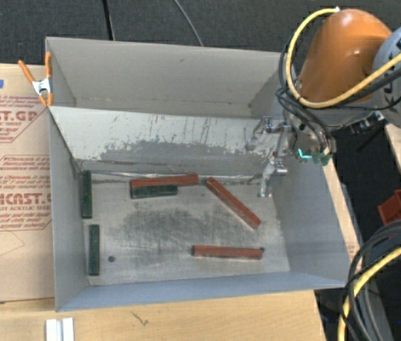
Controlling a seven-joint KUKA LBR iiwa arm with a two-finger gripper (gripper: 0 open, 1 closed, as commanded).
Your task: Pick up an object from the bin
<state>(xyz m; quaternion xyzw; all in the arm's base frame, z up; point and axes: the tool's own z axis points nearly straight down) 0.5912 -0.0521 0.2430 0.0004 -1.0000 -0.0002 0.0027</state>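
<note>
My gripper (274, 159) hangs at the bin's right side, close to the right wall and above the floor. Just below and left of it lies a red-brown bar (234, 202), set diagonally, its lower end nearest the gripper. A second red-brown bar (227, 252) lies flat near the front of the bin. Left of the diagonal bar, a red-brown bar and a dark green one (163, 185) lie side by side along the back of the floor. Nothing shows in the gripper.
Two dark green bars lie along the left wall, one further back (85, 194) and one near the front corner (94, 249). The arm with its orange cover and cables comes in over the right rim.
</note>
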